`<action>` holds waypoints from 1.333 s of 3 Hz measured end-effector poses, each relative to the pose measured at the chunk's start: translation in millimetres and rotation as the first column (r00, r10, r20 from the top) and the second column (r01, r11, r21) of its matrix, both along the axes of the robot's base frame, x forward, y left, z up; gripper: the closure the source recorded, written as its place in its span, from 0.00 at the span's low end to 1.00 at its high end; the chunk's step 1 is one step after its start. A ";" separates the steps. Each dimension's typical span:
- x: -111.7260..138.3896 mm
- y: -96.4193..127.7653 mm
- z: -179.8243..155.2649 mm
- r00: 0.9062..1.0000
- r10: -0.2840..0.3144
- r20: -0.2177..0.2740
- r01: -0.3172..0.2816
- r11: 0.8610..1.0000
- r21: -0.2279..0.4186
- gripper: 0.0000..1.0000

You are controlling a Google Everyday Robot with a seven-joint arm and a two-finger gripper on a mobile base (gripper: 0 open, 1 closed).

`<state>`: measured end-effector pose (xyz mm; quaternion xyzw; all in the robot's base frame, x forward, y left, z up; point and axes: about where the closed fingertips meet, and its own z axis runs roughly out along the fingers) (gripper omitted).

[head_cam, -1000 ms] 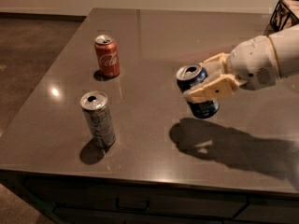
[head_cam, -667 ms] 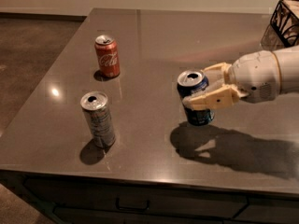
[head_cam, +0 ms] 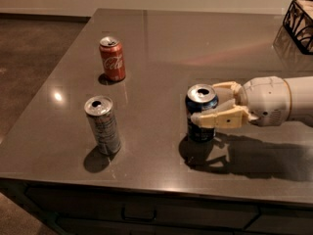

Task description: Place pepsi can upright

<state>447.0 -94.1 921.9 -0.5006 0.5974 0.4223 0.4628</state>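
The pepsi can is dark blue with a silver top and is held upright just above the dark grey table, right of centre. My gripper reaches in from the right at the can's height. Its cream fingers sit on either side of the can, one in front and one behind, and they are closed on its body. The can's base is still slightly above the tabletop, over its own shadow.
A red Coca-Cola can stands upright at the back left. A taller silver-grey can stands at the front left. A dark wire basket sits at the far right corner. The table's front edge runs close below the cans.
My gripper has moved down and slightly left with the pepsi can. The can went from tilted above the table to upright just above it.
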 end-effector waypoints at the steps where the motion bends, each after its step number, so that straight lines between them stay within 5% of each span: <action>1: -3.8 0.7 -7.0 1.000 0.013 -0.007 -0.013 0.999 0.046 1.00; 4: -3.1 -3.2 -19.1 0.999 0.001 -0.050 0.004 0.994 0.105 0.36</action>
